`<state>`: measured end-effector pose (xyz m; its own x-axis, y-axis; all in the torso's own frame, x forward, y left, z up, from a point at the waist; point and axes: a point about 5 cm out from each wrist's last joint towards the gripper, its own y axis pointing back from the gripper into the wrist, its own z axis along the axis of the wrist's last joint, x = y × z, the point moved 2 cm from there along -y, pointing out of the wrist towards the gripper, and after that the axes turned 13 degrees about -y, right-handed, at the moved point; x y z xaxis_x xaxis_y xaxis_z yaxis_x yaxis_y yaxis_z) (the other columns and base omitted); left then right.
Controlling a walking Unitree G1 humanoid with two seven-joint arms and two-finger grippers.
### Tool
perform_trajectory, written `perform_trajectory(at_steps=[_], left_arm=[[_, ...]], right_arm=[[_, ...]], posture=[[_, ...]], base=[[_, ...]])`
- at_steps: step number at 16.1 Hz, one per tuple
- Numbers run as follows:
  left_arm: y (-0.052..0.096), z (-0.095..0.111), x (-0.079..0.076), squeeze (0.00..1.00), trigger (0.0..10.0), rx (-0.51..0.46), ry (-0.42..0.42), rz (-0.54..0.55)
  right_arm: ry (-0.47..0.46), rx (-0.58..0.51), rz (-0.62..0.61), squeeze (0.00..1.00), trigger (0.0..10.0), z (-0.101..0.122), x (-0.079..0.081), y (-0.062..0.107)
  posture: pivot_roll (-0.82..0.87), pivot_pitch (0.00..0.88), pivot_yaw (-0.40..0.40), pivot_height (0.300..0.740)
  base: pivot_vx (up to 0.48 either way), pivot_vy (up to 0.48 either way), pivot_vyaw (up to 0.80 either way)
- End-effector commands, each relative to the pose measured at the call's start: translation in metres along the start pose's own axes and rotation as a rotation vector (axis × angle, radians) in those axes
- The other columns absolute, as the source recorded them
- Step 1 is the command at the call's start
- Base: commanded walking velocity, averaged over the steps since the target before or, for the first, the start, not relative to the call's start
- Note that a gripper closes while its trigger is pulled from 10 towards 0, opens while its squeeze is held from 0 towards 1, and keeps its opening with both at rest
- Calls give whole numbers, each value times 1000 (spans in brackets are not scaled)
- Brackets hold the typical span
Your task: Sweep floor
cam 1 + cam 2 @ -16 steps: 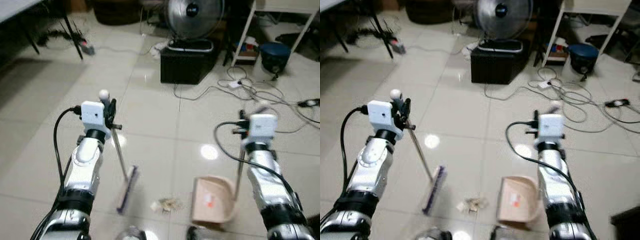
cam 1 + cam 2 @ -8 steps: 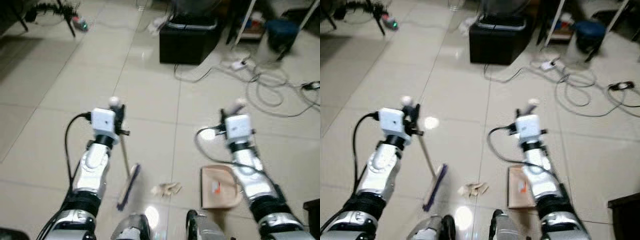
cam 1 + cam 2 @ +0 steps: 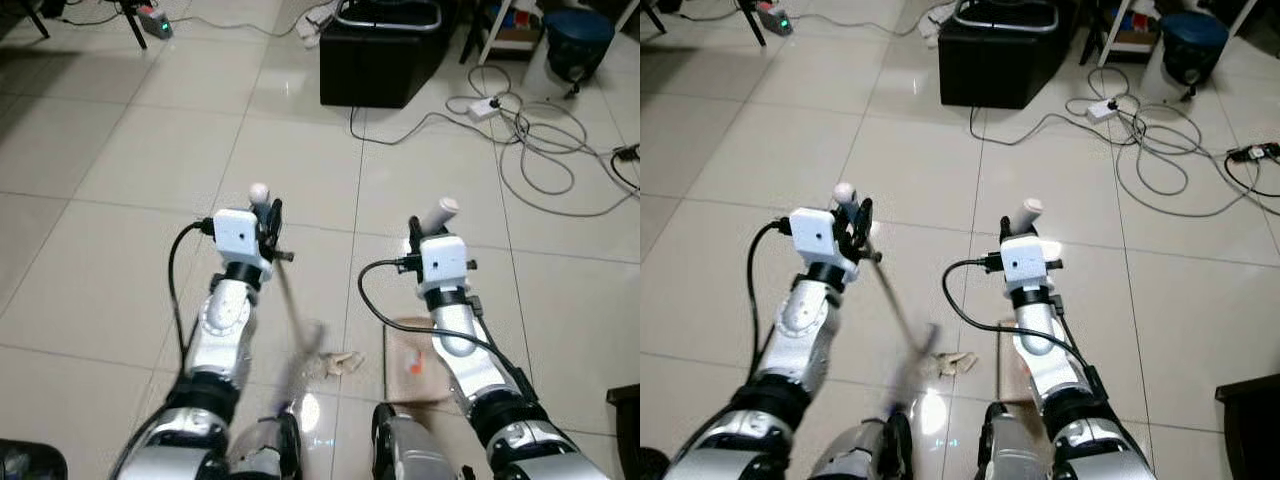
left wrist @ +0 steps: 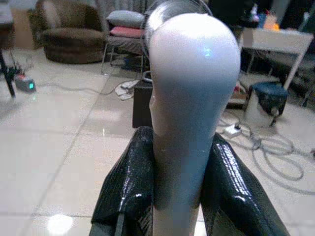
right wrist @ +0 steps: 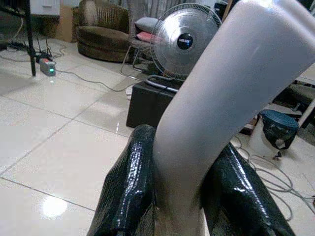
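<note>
My left gripper is shut on the white broom handle, black fingers on both sides of it. The thin shaft slants down to the broom head, which is blurred and lies just left of a crumpled scrap of paper on the tiles. My right gripper is shut on the grey dustpan handle. The beige dustpan rests on the floor right of the scrap, partly hidden by my right arm.
A black box with a fan behind it stands ahead. Loose cables sprawl at the right, near a blue bin. A power strip lies far left. My feet are just below the scrap.
The view has shifted forward and down. The broom head has swung right, close up to the paper scrap, and the dustpan sits nearer under my right arm.
</note>
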<state>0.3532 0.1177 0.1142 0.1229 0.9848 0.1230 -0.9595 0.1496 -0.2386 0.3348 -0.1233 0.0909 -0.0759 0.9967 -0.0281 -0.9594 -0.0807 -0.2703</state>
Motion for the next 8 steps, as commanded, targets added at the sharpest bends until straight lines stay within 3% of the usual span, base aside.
perform_trajectory(at_steps=[1,6,8], left_arm=[[-2,1,0,0,10000,10,75,41],[-10,5,2,0,10000,11,179,96],[-17,15,4,0,10000,-33,244,75]], right_arm=[[-56,-6,-21,0,10000,-1,7,3],[-83,-4,-9,0,10000,-5,17,11],[-101,-2,-44,0,10000,-5,13,10]], posture=[[54,327,62,740],[47,317,68,740],[51,296,65,740]], base=[[0,0,0],[0,0,0],[0,0,0]])
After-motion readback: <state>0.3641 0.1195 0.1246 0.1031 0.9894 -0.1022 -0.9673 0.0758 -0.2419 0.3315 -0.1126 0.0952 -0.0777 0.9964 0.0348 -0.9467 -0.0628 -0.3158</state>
